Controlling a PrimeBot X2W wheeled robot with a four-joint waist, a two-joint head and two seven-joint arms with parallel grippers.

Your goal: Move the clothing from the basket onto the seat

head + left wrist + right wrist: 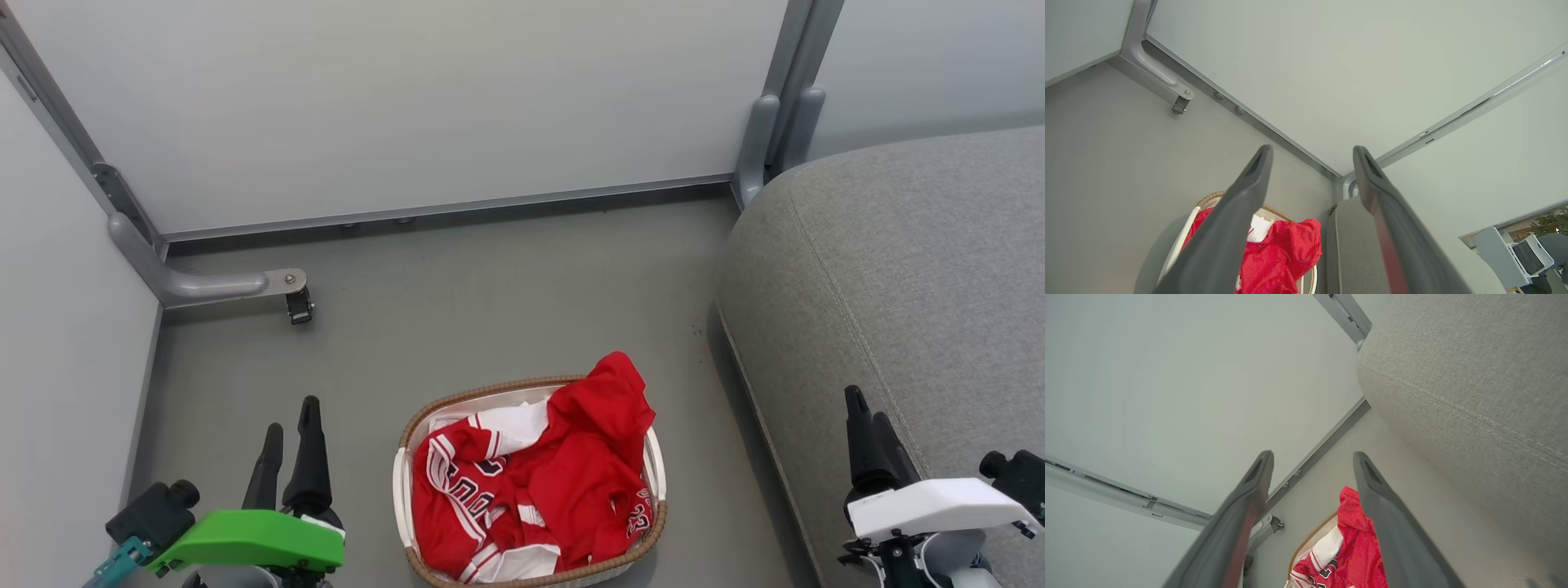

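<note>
Nearest, both hands hang empty with fingers spread wide: the left hand (291, 416) over the floor (490, 286), the right hand (865, 408) over the near edge of the seat (898, 269). Between them the basket (490, 390) sits on the floor with the clothing (539, 482) heaped inside. The heap lies just to the right of the left hand and well left of the right hand, so the left arm looks nearer. Farther back, the clothing peaks on the seat side, and the seat runs on beyond.

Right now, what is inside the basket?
Red clothing with white panels and striped trim fills the basket, one fold rising over its rim. The bottom is covered, so anything beneath cannot be seen.
</note>
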